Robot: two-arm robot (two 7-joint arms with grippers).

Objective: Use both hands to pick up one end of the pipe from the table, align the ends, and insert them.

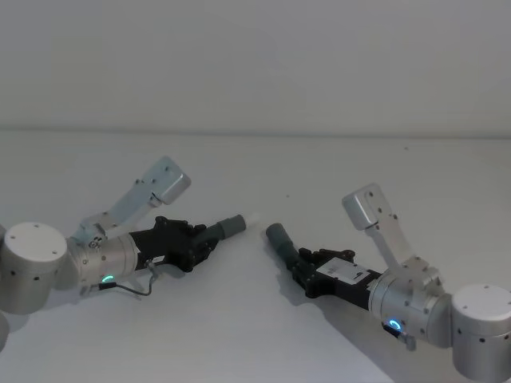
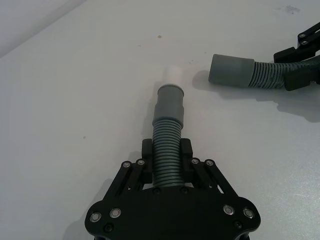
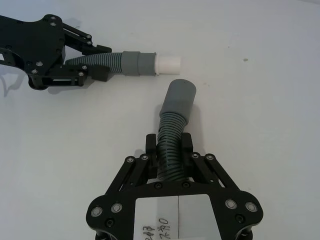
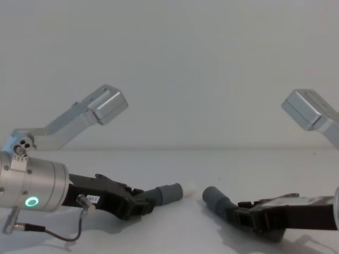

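Two dark-grey corrugated pipe pieces lie low over the white table (image 1: 239,335). My left gripper (image 1: 198,241) (image 2: 166,152) is shut on the ribbed part of the piece with the white spigot (image 1: 252,217) (image 2: 173,75). That piece (image 4: 167,193) points toward the right one. My right gripper (image 1: 307,267) (image 3: 169,147) is shut on the ribs of the other piece (image 1: 281,239) (image 4: 216,200). Its plain hollow cuff (image 3: 180,95) sits just short of the white spigot (image 3: 167,64) and at an angle to it. The two ends are close but apart.
Bare white table surrounds both arms, and a plain wall rises behind its far edge. A thin black cable (image 1: 140,289) loops under my left wrist. Each arm's silver camera bracket (image 1: 164,182) (image 1: 369,206) stands up above its gripper.
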